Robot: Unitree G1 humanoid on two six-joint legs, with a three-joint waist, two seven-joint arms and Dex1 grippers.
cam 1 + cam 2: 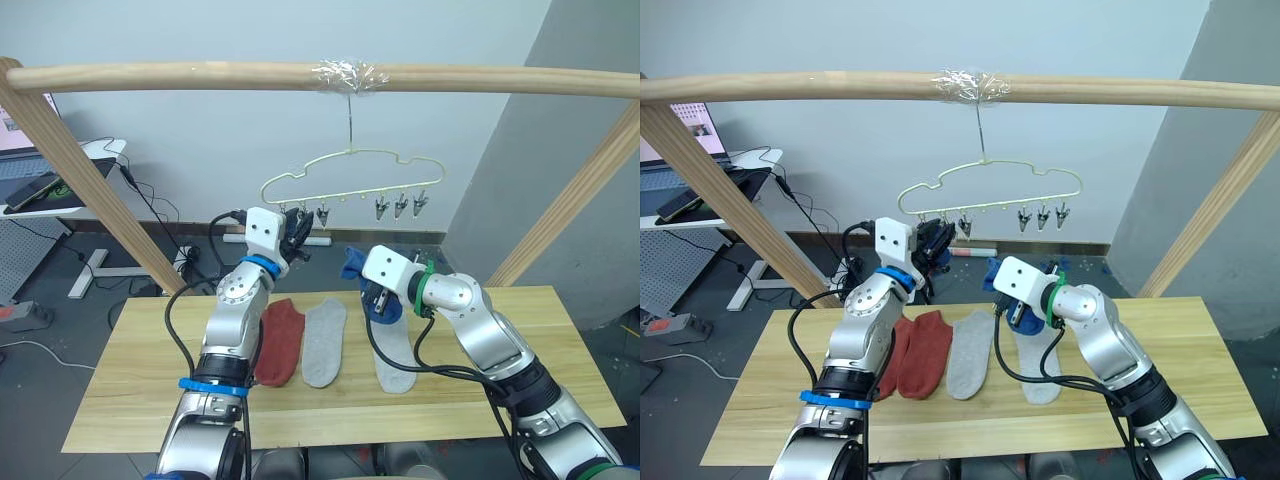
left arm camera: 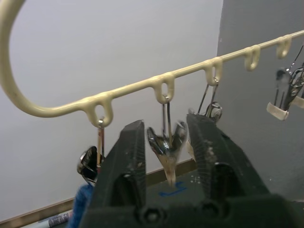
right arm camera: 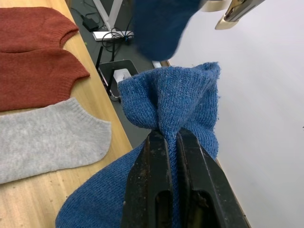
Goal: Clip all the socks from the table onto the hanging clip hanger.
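Note:
The pale yellow-green clip hanger [image 1: 350,165] hangs by its hook from the taped pole. My left gripper [image 2: 166,122] is raised to it and stands open, its fingers on either side of one grey clip [image 2: 166,149] in the left group. My right gripper [image 3: 169,134] is shut on a bunched royal blue sock [image 1: 352,265], held above the table [image 1: 150,390] below the hanger. Two rust-red socks [image 1: 925,352] and a light grey sock [image 1: 323,342] lie flat side by side. Another grey sock [image 1: 396,360] lies under the right gripper. A blue knit piece [image 2: 83,204] shows below the end clip.
A round wooden pole frame [image 1: 200,75] spans overhead, with slanted legs at both sides of the table. Three more clips [image 1: 400,206] hang bare on the hanger's right half. A desk with a laptop [image 1: 40,185] and floor cables stand behind on the left.

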